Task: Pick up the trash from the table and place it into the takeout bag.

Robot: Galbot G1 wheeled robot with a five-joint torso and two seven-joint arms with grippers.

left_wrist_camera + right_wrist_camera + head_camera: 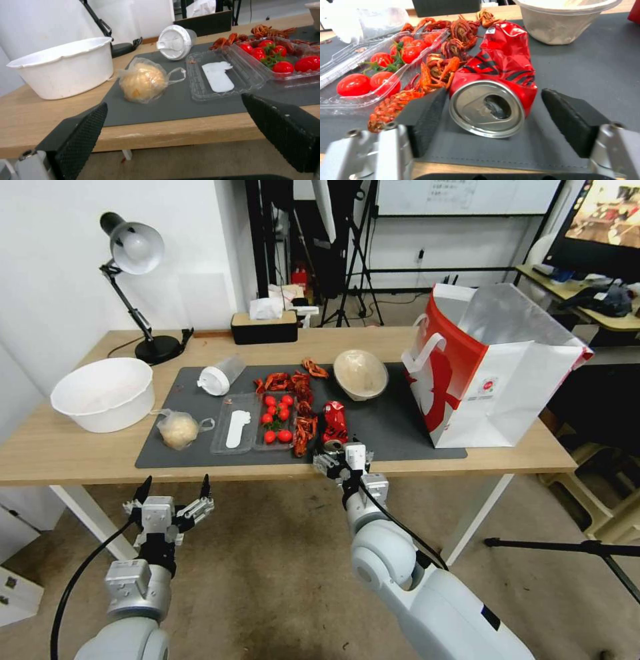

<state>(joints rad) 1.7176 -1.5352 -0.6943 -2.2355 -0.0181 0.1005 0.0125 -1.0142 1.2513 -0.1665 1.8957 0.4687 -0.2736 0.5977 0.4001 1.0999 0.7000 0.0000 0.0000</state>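
right claw spread around the crushed can at the near edge

we see our right gripper (341, 456) at the near edge of the table (80, 447), its ribbed black pads (428, 117) spread to either side of the can (496, 75). the can lies on its side on the grey mat (393, 427), dented red metal with a round silver top facing us. one pad stands just beside the can's rim and the other is apart from it, with bare mat in that gap.

left of the can lie curled red crayfish shells (303, 410), ridged and glossy, then a clear hinged tray (247, 430) holding smooth round tomatoes (277, 417). the beige bowl (361, 373) stands upright on the far side of the mat, matte and fibrous. farther left, a clear cup (220, 375) with a white lid lies on its side, and a thin crinkled plastic bag (145, 82) wraps a pale lump.

the takeout bag (493, 373) stands upright at the right end, boxy white paper with red panels and a silvery lining, its mouth open. bare mat lies between it and the can.

our left gripper (172, 493) hangs below the near edge, in front of the table and off it, fingers spread wide. a white tub (103, 393) sits on bare wood at the left.
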